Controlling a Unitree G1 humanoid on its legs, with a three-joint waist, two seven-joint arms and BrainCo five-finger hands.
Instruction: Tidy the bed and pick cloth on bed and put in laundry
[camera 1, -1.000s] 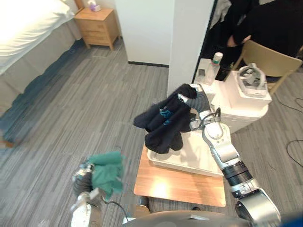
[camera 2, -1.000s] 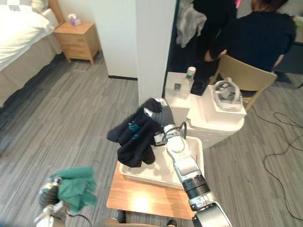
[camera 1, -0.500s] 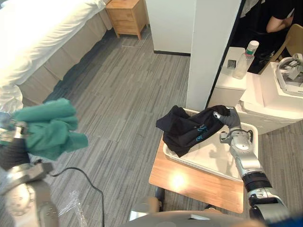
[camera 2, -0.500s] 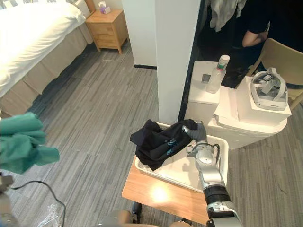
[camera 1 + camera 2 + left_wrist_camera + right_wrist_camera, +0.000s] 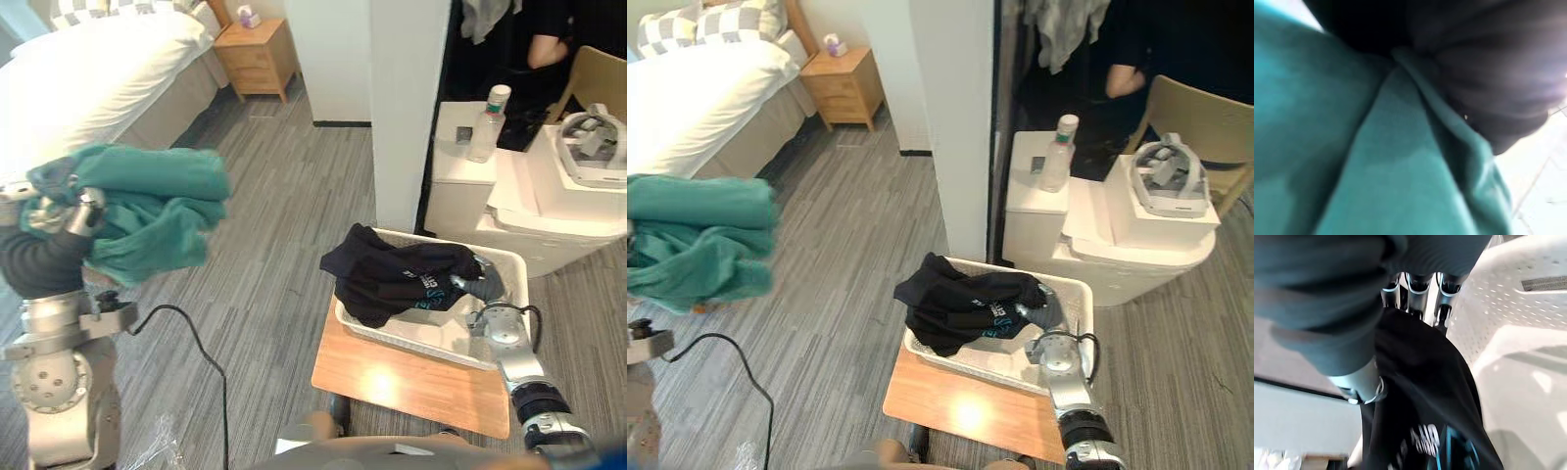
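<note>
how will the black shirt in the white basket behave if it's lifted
Probably floppy: the black shirt lies crumpled with a fold draped over the rim of the white basket, so it would likely sag and trail. It looks thin, so likely light; that draped edge might snag the rim.

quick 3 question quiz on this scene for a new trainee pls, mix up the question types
1. True or false: the green cloth lies in the white basket.
2. What does the basket stand on? A) the bed B) a small wooden table C) the bare floor
3. Which hand is down in the basket beside the black garment?

Key
1. False. The left hand has its fingers curled round it and holds it up, well away from the basket.
2. B
3. The right hand
</note>
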